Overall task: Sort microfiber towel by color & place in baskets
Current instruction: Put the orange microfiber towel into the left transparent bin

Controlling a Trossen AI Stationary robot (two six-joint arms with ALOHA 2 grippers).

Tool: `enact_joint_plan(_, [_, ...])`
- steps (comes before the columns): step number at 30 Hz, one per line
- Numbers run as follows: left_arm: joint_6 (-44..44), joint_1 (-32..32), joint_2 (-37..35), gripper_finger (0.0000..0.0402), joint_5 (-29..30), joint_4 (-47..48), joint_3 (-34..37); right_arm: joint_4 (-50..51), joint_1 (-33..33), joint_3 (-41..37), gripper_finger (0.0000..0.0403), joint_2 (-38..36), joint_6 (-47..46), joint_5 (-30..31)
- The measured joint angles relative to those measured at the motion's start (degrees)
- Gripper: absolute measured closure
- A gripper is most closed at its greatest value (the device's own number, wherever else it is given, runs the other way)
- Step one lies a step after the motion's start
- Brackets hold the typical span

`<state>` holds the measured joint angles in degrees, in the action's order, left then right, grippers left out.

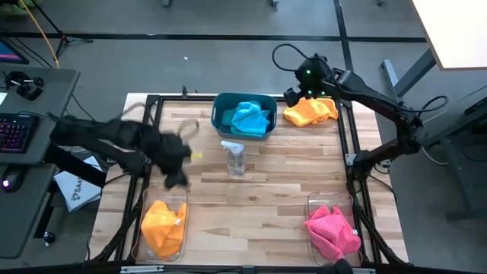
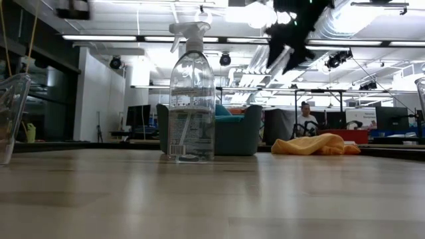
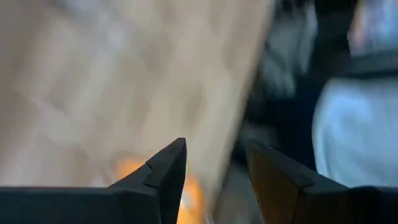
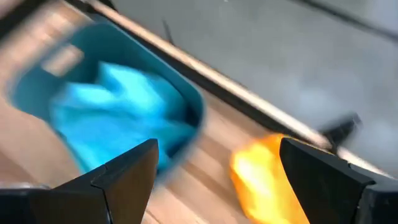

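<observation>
An orange towel point(image 1: 310, 111) lies crumpled on the table's far right part, also in the low view point(image 2: 317, 145) and the right wrist view point(image 4: 264, 180). My right gripper point(image 1: 293, 97) hovers open above the table's far edge, between that towel and the teal basket point(image 1: 243, 114) holding blue towels point(image 4: 118, 118). My left gripper point(image 1: 176, 176) is open above the table's left side, over the clear basket point(image 1: 163, 224) with an orange towel point(image 3: 186, 193). A second clear basket point(image 1: 332, 228) at near right holds a pink towel.
A clear spray bottle point(image 1: 235, 157) stands upright mid-table, just near of the teal basket, large in the low view point(image 2: 191, 99). A black frame point(image 1: 351, 152) rims the table. A desk with keyboard point(image 1: 15, 133) sits off the left edge. A person point(image 2: 305, 118) sits in the room beyond.
</observation>
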<state>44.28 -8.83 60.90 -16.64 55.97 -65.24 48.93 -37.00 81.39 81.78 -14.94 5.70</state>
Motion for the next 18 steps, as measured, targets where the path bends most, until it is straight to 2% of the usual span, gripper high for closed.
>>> enact_joint_plan(3, [-4.9, 8.4, -0.2, 0.0245, 6.3, -2.7, -1.9, 0.9, -3.0, -3.1, 0.0071, 0.6, -0.8, -0.2])
enact_joint_plan(6, [-12.6, 16.9, 0.2, 0.0245, 8.4, -6.4, -2.1, 0.7, -6.0, -9.0, 0.0071, 0.7, -5.5, -0.8])
enact_joint_plan(10, [-25.4, 27.3, 2.4, 0.0245, 10.5, -9.4, -2.0, 0.3, -8.6, -17.8, 0.0071, 0.7, -13.9, -5.0])
enact_joint_plan(14, [-34.9, 36.4, 4.6, 0.0245, 10.1, -11.8, -2.0, -4.7, -8.0, -22.2, 0.0071, 0.7, -20.0, -8.4])
enact_joint_plan(18, [-39.2, 44.2, 5.1, 0.0245, 4.7, -18.4, 1.3, -6.9, -5.3, -21.3, 0.0071, 1.8, -23.8, -4.2])
